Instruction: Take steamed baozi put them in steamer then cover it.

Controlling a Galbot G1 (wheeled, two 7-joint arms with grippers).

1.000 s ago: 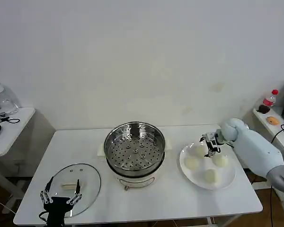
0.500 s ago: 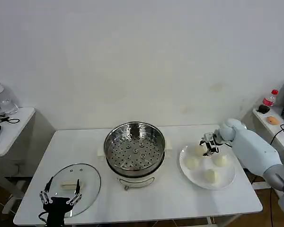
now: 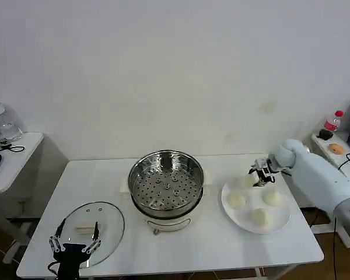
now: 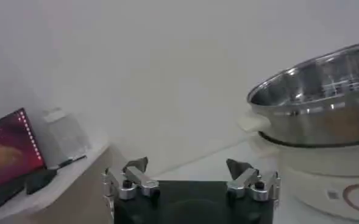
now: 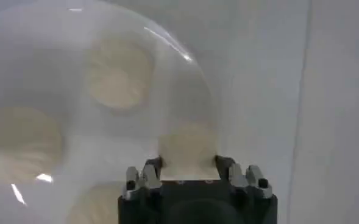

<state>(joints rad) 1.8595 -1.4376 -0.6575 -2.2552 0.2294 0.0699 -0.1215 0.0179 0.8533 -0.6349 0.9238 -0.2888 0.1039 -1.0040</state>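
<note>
Head view gives me the whole table (image 3: 181, 248): one steamer (image 3: 165, 188) in the middle, standing uncovered, one cover (image 3: 92, 231) lying flat at the near left, and one white plate (image 3: 255, 204) on the right. My left gripper (image 3: 74, 243) hangs over the cover's near edge with its fingers spread and holding nothing. My right gripper (image 3: 261, 175) sits at the plate's far edge. From there I count three baozi (image 3: 238, 201) clear of the gripper. Right wrist view adds a fourth bun (image 5: 188, 149) pinched between the right gripper's (image 5: 188, 165) fingers.
</note>
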